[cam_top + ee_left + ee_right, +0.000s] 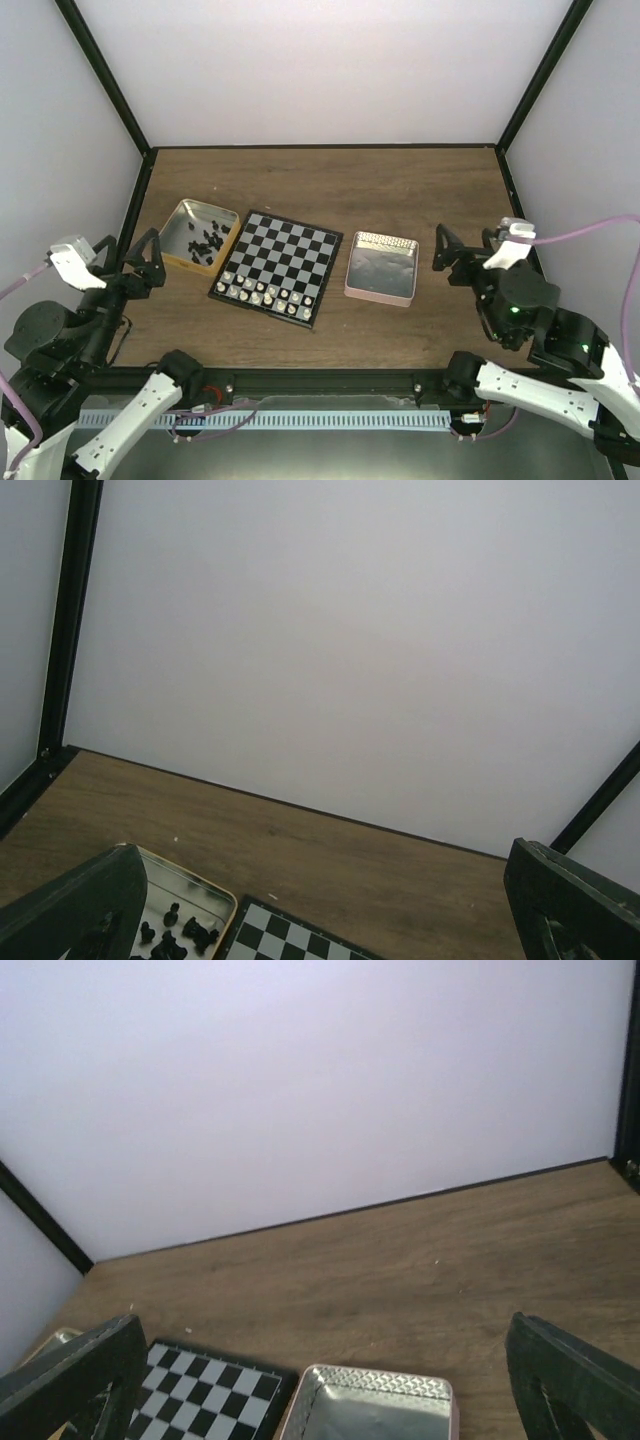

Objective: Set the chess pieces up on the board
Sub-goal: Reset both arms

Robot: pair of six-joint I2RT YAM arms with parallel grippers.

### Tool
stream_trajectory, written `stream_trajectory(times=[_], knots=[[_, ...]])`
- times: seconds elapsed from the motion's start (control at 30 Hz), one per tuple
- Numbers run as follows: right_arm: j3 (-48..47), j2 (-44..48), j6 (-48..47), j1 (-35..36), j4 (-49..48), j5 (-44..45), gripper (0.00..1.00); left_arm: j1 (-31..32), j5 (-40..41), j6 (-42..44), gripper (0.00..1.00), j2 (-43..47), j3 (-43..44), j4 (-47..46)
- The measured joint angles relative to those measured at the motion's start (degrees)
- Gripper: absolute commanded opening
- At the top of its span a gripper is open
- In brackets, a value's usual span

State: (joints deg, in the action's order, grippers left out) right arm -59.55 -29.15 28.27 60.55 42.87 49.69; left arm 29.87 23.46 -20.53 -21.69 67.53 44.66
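The board (278,262) lies at the table's middle, turned a little. Cream-white chess pieces (264,294) stand in rows along its near edge. Black chess pieces (203,238) lie loose in a gold-rimmed tin (181,211) to its left. My left gripper (150,262) hovers open just left of that tin, holding nothing. My right gripper (446,256) is open and empty at the right, beside a pink-rimmed tin (381,289). The left wrist view catches the board's corner (290,938) and some black pieces (186,935). The right wrist view shows the board (205,1390) and the pink tin (380,1382).
The pink-rimmed tin holds no pieces. Black frame posts (105,75) and white walls enclose the table on three sides. Bare wood (330,185) stretches behind the board and tins. Both arm bases sit at the near edge.
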Motion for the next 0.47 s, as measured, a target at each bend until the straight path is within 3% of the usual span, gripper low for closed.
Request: stream_trajectory(times=[0.47], knots=[[-0.6,2.2,-0.2,0.0,1.9,4.1,1.0,0.0,-1.2,1.4,1.0,1.0,0.0,0.9]])
